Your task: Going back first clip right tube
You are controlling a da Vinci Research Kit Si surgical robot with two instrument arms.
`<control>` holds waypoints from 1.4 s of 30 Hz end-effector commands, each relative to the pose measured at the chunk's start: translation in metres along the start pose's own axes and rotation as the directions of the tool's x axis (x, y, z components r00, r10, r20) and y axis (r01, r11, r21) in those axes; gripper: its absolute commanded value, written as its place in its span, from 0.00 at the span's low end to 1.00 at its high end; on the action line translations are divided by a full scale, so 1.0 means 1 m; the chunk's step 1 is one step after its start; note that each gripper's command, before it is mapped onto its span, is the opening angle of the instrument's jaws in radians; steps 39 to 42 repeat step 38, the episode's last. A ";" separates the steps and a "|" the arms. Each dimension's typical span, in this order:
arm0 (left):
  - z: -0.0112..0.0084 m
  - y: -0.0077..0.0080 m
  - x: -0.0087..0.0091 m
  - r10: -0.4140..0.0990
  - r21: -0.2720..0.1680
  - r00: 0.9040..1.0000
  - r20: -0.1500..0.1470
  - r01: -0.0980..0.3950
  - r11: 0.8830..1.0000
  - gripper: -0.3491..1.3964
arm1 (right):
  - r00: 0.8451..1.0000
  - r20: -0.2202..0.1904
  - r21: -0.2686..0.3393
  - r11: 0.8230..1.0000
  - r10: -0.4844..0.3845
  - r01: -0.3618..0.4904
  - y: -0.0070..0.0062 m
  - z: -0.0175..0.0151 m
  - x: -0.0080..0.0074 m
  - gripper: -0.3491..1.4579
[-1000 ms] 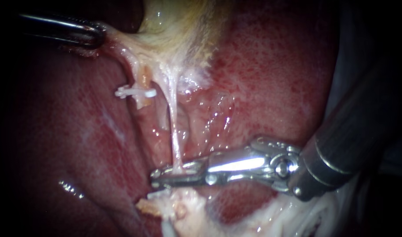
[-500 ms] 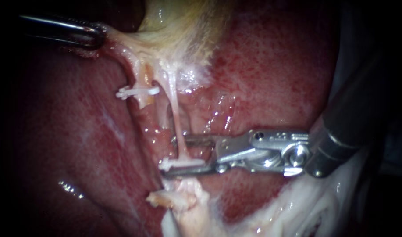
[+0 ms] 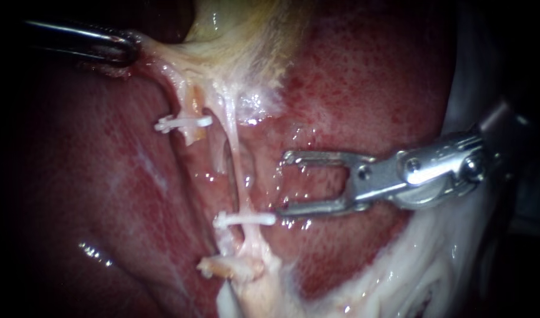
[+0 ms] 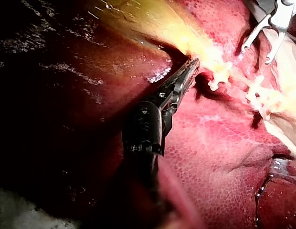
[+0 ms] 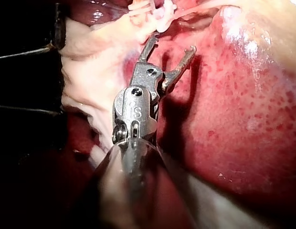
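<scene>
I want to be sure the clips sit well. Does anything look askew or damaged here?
Nothing stands out. The lower clip lies squarely across the right tube, and the upper clip lies across the left tube. Neither is tilted. The right instrument stands clear of both.

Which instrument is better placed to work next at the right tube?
Right, probably: the right instrument stands with jaws open and empty just beside the clip on the right tube, whereas the left instrument is shut on gallbladder tissue, away from that tube.
</scene>
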 end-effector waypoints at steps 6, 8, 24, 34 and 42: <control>0.0003 0.0001 -0.0001 -0.001 0.002 1.000 0.000 0.001 1.000 0.00 | 0.999 0.014 0.011 0.999 -0.046 0.046 0.0002 -0.0034 0.0000 0.47; 0.0004 0.0001 -0.0002 0.000 0.003 1.000 0.000 0.000 1.000 0.00 | 0.998 0.019 0.016 0.999 -0.052 0.052 0.0002 -0.0041 -0.0001 0.47; 0.0066 -0.0009 -0.0041 0.007 -0.022 0.999 0.032 -0.006 1.000 0.00 | 0.993 0.052 0.046 0.993 -0.108 0.105 0.0006 -0.0058 -0.0003 0.47; 0.0074 -0.0011 -0.0045 0.005 -0.025 0.999 0.038 -0.004 1.000 0.00 | 0.993 0.049 0.052 0.993 -0.110 0.107 0.0009 -0.0067 -0.0001 0.47; 0.0073 -0.0011 -0.0044 0.004 -0.026 0.999 0.038 -0.003 1.000 0.00 | 0.992 0.046 0.061 0.992 -0.115 0.112 0.0009 -0.0068 -0.0001 0.47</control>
